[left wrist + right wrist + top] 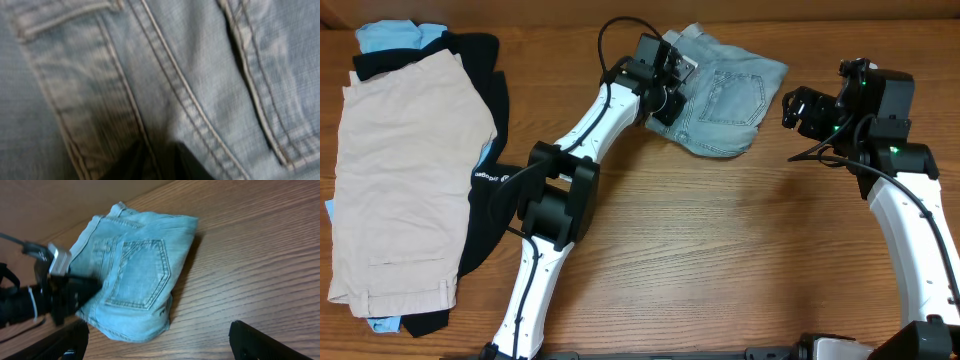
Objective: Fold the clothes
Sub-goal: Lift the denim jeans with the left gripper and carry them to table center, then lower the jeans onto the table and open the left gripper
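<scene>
The pale blue denim shorts (732, 98) lie folded on the far middle of the table, a stitched back pocket facing up. They also show in the right wrist view (140, 275). My left gripper (670, 92) is at the shorts' left edge. In the left wrist view its dark fingertips (159, 165) are closed on a seam of the denim (200, 60), which fills the frame. My right gripper (798, 106) is open and empty, just right of the shorts and apart from them. Its fingers (160, 347) frame part of the shorts and bare wood beside them.
A stack of other garments lies at the table's left: a beige one (400, 170) on top, a black one (480, 70) under it, and sky-blue cloth (390, 36) showing at the back. The wooden table (720, 250) stretches between the arms.
</scene>
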{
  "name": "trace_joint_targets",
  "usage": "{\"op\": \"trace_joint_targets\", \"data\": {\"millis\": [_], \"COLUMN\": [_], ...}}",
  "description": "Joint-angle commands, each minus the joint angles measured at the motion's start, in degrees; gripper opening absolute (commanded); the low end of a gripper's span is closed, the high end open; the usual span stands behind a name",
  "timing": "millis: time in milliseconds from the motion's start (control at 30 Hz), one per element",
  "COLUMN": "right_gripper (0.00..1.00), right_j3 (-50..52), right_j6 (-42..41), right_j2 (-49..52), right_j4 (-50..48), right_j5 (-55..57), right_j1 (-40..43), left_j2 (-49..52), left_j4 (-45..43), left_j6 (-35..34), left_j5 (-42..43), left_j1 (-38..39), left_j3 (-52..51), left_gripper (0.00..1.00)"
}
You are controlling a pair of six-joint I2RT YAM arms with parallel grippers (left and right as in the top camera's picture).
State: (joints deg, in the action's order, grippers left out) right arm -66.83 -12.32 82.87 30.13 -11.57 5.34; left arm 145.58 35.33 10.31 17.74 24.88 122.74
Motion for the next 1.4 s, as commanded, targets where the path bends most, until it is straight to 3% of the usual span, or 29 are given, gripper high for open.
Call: {"op": "trace_joint_targets", "data": {"millis": [0, 67, 200, 400, 567, 667, 800, 867, 1000, 1100, 1133, 1367], "right_gripper": [0.94, 0.94, 0.94, 0.94, 0.94, 0.94, 0.94, 0.94, 0.93, 0.91, 0.9, 0.88], "right_j3": [-1.5, -1.5, -1.5, -1.5, -1.5, -1.5, -1.5, -1.5, -1.5, -1.5, -1.5, -1.5], "right_j6": [0.4, 0.3, 0.3, 0.3, 0.3, 0.3, 0.4, 0.3, 0.3, 0.3, 0.3, -1.2], "right_j2": [-1.0, -1.0, -1.0, -0.9, -0.9, -0.9, -0.9, -0.8, 0.3, 2.3, 3.4, 14.1], "right_j4": [0.0, -0.2, -0.2, 0.2, 0.0, 0.1, 0.5, 0.7, 0.7, 1.0, 1.1, 0.2], "right_j5": [0.6, 0.6, 0.5, 0.4, 0.4, 0.4, 0.1, 0.1, -0.1, -0.1, 0.0, 4.5], "right_j1": [0.1, 0.1, 0.1, 0.1, 0.1, 0.1, 0.0, 0.0, -1.4, -4.0, -5.5, -17.0], "left_j2": [1.4, 1.4, 1.4, 1.4, 1.4, 1.4, 1.2, 1.0, 0.8, 0.8, 0.8, 0.8], "left_j4": [15.9, 21.6, 32.1, 38.3, 35.5, 32.7, 32.4, 33.5, 36.0, 36.2, 36.2, 37.7], "left_j6": [0.0, 0.0, 0.0, 2.1, 5.5, 8.9, 3.0, 0.7, -5.8, -8.8, -9.6, -10.6], "left_j5": [-1.8, -2.1, 0.3, 17.0, 10.4, 7.4, -2.8, -4.7, -4.8, -4.8, -4.8, -4.6], "left_j1": [-0.2, -0.2, -0.1, 1.1, 5.7, 8.8, 9.5, 7.9, 1.1, -3.7, -5.4, -13.5], "left_j3": [1.3, 1.3, 2.2, 9.0, 12.2, 12.2, 16.6, 20.4, 31.8, 36.1, 36.9, 37.5], "left_gripper": [0.26, 0.29, 0.24, 0.33, 0.49, 0.52, 0.52, 0.53, 0.65, 0.91, 0.95, 0.99]}}
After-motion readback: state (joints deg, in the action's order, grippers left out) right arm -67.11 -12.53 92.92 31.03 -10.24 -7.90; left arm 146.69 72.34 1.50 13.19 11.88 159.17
